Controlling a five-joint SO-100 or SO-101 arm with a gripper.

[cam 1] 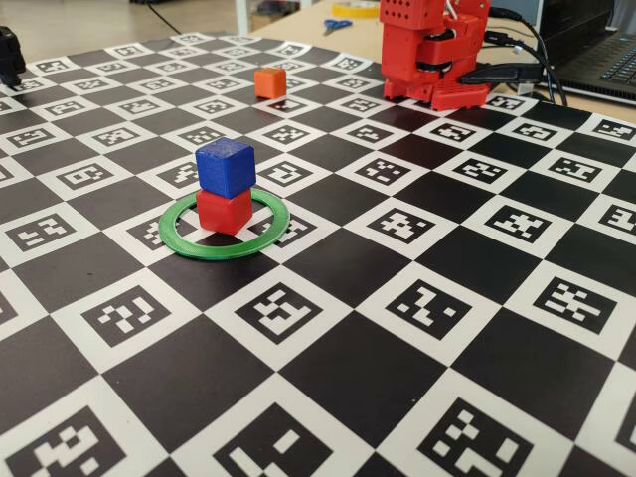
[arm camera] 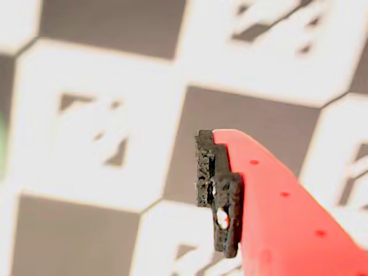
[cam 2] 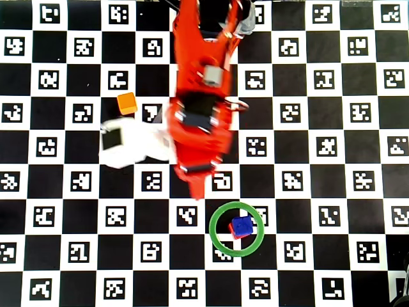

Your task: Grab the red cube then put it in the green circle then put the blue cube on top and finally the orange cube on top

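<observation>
One red pincer [arm camera: 221, 195] over the checkered mat [arm camera: 241, 121], empty, opening impossible to tell.

Blue cube [cam 1: 226, 166] atop red cube [cam 1: 224, 210] — ringed.

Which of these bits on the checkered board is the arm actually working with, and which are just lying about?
Part of the job:
- red cube
- blue cube, stacked on the red one
- green circle around them
- orange cube, standing apart

Just lying about:
- scissors
- yellow tape roll
- laptop
</observation>
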